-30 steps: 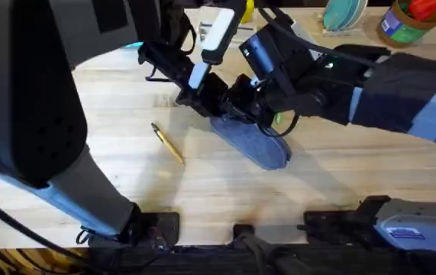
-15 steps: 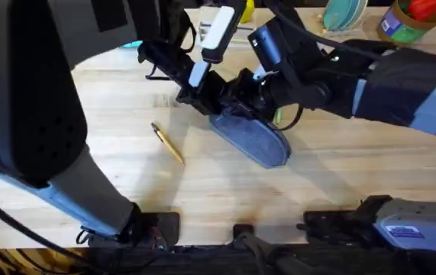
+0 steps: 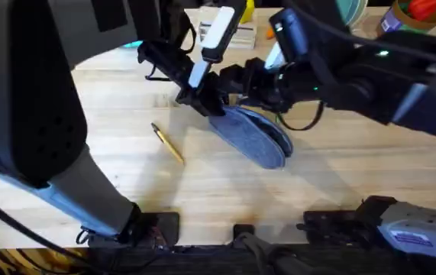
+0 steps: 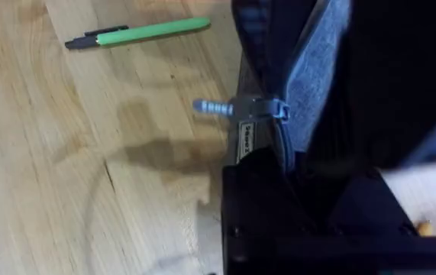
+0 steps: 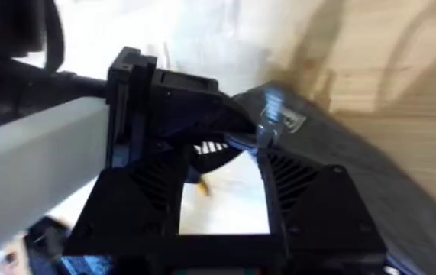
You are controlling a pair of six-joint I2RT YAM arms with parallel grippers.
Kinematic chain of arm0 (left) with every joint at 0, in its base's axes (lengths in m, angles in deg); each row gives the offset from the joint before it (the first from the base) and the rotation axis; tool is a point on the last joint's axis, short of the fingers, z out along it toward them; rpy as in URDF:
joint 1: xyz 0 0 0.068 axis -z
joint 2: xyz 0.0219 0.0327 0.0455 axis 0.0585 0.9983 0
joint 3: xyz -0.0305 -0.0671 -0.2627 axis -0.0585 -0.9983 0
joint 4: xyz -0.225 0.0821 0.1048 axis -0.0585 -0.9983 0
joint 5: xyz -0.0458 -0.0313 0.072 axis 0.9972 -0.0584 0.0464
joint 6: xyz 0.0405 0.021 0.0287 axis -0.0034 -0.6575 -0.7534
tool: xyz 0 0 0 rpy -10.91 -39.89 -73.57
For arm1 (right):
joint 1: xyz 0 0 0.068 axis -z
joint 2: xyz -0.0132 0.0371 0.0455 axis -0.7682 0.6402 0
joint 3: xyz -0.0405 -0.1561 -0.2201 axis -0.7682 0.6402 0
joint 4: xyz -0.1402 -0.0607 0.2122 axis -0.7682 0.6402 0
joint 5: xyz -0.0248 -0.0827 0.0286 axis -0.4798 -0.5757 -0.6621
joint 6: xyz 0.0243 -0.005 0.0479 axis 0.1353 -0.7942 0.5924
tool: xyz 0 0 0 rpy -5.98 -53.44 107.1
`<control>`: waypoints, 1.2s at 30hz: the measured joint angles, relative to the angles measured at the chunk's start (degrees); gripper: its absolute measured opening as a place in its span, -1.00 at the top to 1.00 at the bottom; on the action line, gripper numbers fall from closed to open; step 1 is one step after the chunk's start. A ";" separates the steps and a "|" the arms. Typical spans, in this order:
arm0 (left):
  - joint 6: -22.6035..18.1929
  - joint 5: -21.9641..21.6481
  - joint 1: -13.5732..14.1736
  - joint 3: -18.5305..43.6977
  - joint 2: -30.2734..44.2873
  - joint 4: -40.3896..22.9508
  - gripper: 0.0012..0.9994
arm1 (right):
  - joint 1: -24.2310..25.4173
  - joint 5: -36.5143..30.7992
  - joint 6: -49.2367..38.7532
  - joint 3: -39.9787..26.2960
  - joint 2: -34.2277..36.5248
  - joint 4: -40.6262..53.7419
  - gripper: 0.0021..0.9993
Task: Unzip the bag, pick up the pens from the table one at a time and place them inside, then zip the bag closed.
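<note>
Between both grippers | bag [image 3: 257, 136] (blue-grey) | left gripper [image 3: 202, 101] clamps its end; right gripper [image 3: 237, 80] unclear

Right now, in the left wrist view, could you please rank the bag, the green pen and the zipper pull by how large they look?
1. The bag, nearest the camera, so its lead is exaggerated.
2. The green pen, lying farther off on the table.
3. The zipper pull.

Counted on the table [image 3: 340, 176] — one bag [image 3: 257, 139], two pens: green pen [image 4: 150, 31], yellow-tan pen [image 3: 168, 143].
</note>
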 joint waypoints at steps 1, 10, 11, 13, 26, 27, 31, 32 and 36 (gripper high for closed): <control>0.00 0.00 0.02 0.00 0.00 -0.01 0.92 | 0.14 -1.27 -1.06 -0.15 -1.21 1.30 -0.10; 0.00 0.00 0.02 0.00 0.00 -0.04 0.92 | 0.41 -10.36 -8.26 -0.25 -10.59 10.33 -0.38; 0.00 0.00 0.02 0.00 0.00 -0.04 0.92 | 0.42 -11.10 -8.94 -0.25 -11.95 10.94 -0.50; 0.02 0.00 0.02 0.00 0.00 -0.04 0.92 | 0.45 -12.05 -10.86 -0.25 -14.65 12.02 -0.93; -0.03 0.63 0.19 0.00 0.00 -0.50 0.25 | 0.45 -13.59 -20.13 -0.38 -30.91 25.24 -1.00; 0.02 1.01 0.58 0.00 0.00 -0.50 -0.66 | 0.45 -13.59 -20.42 -0.45 -30.98 26.29 -1.00; 0.26 1.07 0.68 -0.02 0.00 -0.45 -0.98 | 0.45 -14.50 -20.45 -0.45 -30.58 29.51 -1.00; 0.24 1.09 0.66 0.00 0.00 -0.46 -0.98 | 0.45 -14.89 -20.50 -0.45 -30.36 30.53 -1.00; 0.24 1.09 0.68 0.00 0.00 -0.39 -0.99 | 0.45 -15.20 -21.38 -0.45 -29.21 31.71 -0.99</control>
